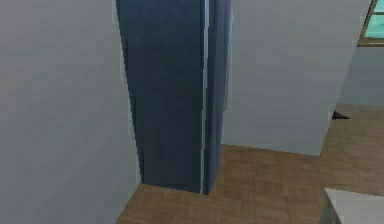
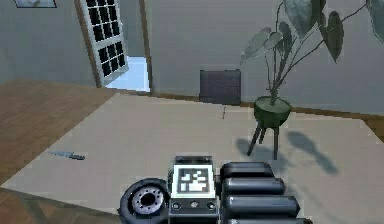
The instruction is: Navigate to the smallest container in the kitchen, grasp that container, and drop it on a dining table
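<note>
In the arm side view the arm's dark ribbed body (image 2: pixel 260 195) sits low at the bottom edge, with a white square with black marks (image 2: pixel 192 181) on it. Left of that square is a dark rounded part that I take for the gripper (image 2: pixel 146 202). Its far end cannot be made out, so I cannot tell whether it holds anything. A small thin object (image 2: pixel 70 155) lies on the beige table top toward the arm side view's left.
A tall dark blue panel (image 1: pixel 175 95) stands close ahead between grey walls, above wood floor (image 1: pixel 265 180). A pale surface corner (image 1: pixel 355 205) is at the forward view's lower right. On the beige table top is a potted plant on a stand (image 2: pixel 271 110); beyond the table are a dark chair (image 2: pixel 220 85) and a glass-paned door (image 2: pixel 105 40).
</note>
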